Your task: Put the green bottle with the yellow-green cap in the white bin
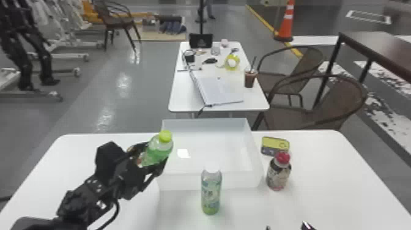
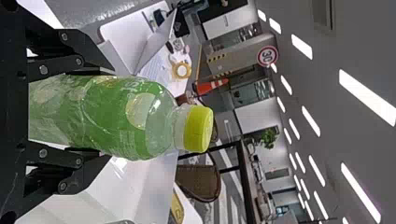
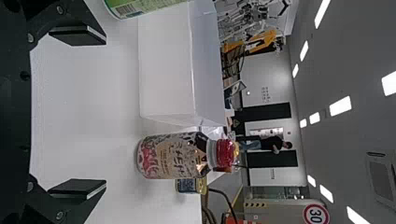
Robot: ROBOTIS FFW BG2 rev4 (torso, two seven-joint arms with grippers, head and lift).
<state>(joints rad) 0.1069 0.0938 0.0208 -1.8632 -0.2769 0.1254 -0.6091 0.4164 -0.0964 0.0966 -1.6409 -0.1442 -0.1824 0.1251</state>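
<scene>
While gripping the green bottle [image 2: 116,116] round its body in the left hand [image 1: 155,155], near the white bin [image 1: 241,180], with an open, empty right hand [image 3: 100,112], expect moderate weight and slippery, easily dented plastic, so hold firmly below the yellow-green cap [image 2: 199,129]

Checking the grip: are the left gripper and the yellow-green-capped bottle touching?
Touching: the left wrist view shows the left gripper clasping the bottle from both sides.

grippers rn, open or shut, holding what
Left gripper: closed on the green bottle.
Right gripper: open, holding nothing.
</scene>
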